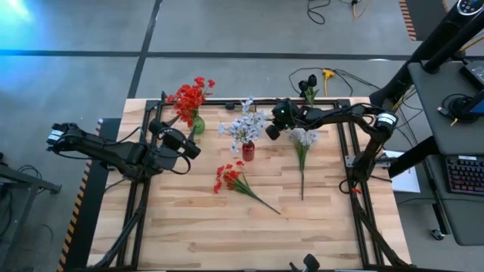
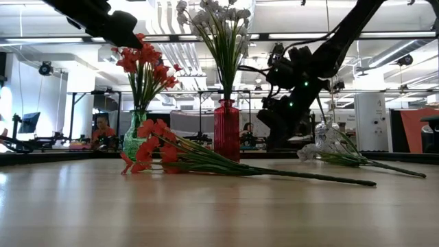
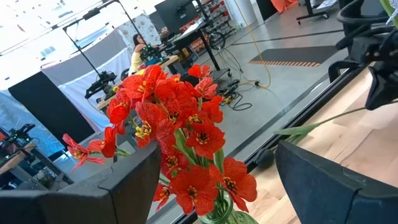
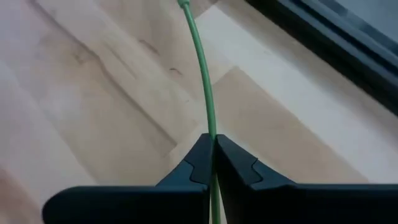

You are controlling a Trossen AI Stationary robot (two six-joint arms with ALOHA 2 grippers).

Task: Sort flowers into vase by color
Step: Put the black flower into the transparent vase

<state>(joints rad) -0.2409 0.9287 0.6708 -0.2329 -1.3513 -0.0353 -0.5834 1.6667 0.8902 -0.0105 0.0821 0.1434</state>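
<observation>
flowers lie sorted only in part: the loose red spray (image 1: 228,178) rests nearest on the table (image 1: 227,234), the pale stem (image 4: 205,81) behind it. right gripper (image 4: 214,158) is clamped on a dark tulip's stalk. lift it straight, swing the bloom clear, seat it in the vase with the dark tulips. left gripper (image 3: 214,180) hangs apart by the green vase's (image 2: 134,137) red blooms.

Red flowers (image 1: 229,178) and pale flowers (image 1: 303,140) flat on table.
</observation>
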